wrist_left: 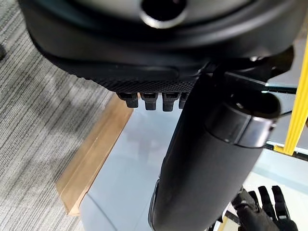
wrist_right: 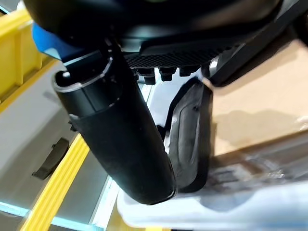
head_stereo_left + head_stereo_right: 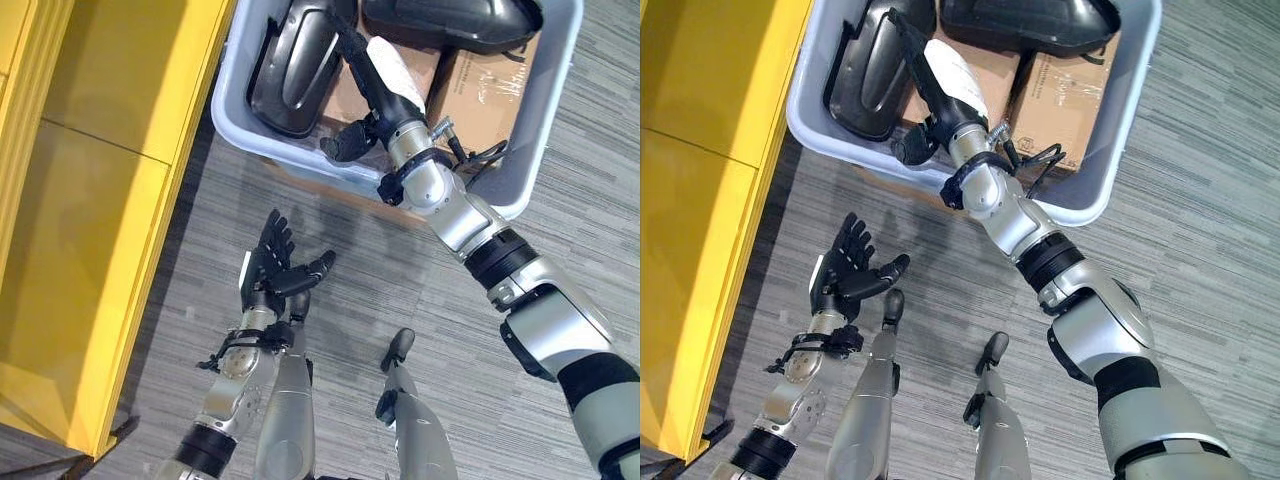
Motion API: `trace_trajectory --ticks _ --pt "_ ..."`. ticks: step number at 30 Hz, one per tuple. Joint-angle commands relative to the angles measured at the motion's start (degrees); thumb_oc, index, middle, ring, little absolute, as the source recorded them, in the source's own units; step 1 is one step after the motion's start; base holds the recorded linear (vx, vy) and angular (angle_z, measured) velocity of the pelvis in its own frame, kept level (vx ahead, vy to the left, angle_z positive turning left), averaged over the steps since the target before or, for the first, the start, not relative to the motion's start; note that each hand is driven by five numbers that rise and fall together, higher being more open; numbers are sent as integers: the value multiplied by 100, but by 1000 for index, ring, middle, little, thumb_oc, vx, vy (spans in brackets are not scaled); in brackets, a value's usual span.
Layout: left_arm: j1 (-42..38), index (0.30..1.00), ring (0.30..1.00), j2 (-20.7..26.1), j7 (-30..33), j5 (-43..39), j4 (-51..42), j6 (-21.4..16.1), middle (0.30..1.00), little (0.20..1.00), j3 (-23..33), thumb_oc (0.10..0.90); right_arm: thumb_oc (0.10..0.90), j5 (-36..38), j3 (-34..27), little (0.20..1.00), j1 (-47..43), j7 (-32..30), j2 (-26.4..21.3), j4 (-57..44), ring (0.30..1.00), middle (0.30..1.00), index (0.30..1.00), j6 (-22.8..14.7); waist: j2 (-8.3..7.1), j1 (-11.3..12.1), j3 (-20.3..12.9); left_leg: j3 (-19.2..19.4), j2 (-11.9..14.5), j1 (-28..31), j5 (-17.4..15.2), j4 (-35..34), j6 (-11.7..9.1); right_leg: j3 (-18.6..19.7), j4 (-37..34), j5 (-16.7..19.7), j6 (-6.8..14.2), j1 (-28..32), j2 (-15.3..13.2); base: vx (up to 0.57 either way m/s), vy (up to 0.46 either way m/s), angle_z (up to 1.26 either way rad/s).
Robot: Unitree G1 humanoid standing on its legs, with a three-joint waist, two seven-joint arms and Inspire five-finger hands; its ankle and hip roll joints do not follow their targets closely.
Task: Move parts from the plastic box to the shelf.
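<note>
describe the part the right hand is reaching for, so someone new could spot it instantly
Start at the grey plastic box on the carpet beside the yellow shelf. The right hand reaches toward the black shell-shaped part at the box's shelf-side end. It lies along that end, unlike the part lying across the cardboard boxes.

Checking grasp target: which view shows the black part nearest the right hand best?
Left eye view: the black part shows nearly whole, lying in the plastic box beside the right hand. Right eye view matches. Right wrist view shows just its edge; left wrist view doesn't help.
</note>
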Motion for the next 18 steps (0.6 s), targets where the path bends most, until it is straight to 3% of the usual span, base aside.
trace_trajectory --ticks 1,18 --pt "-144 1000 1000 183 89 61 -752 -534 1000 1000 -11 900 900 94 104 1000 -1197 -421 22 -470 1000 1000 1000 -442 -330 26 3 143 12 128 -417 136 79 336 68 134 214 150 -464 10 18 4" --pt "-271 1000 1000 228 260 -23 -820 -546 1000 1000 -87 900 900 361 354 1000 -1732 -551 158 -233 1000 1000 1000 -425 -505 256 212 -118 -89 -304 -503 372 41 6 19 43 243 227 -432 28 -4 10"
